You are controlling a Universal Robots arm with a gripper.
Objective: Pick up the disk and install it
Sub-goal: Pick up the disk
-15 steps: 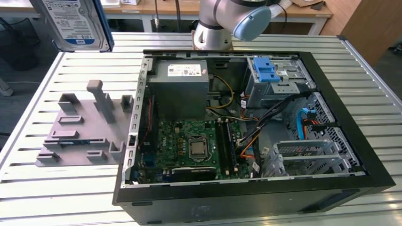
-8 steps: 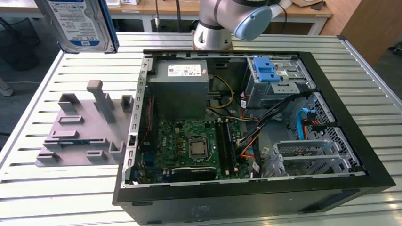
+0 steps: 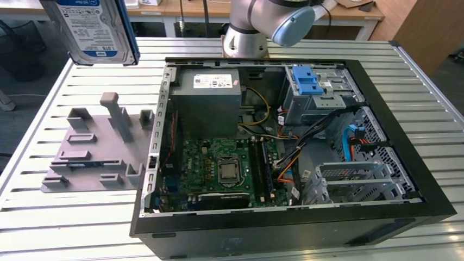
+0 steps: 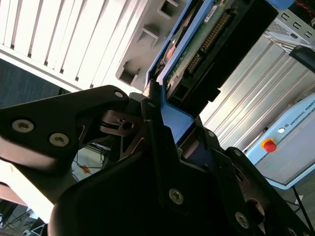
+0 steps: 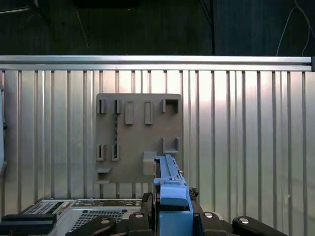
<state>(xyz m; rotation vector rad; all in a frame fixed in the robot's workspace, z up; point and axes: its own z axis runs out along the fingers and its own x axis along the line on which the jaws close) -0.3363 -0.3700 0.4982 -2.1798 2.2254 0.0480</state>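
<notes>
The disk (image 3: 98, 28) hangs above the grey fixture plate (image 3: 108, 163), beside the open computer case (image 3: 290, 228).

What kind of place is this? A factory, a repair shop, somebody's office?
Most likely a robotics lab or test workshop. A robot arm stands at a slatted metal table bearing an opened computer case and a grey parts fixture. Its gripper holds a disk, and office desks stand behind.
</notes>
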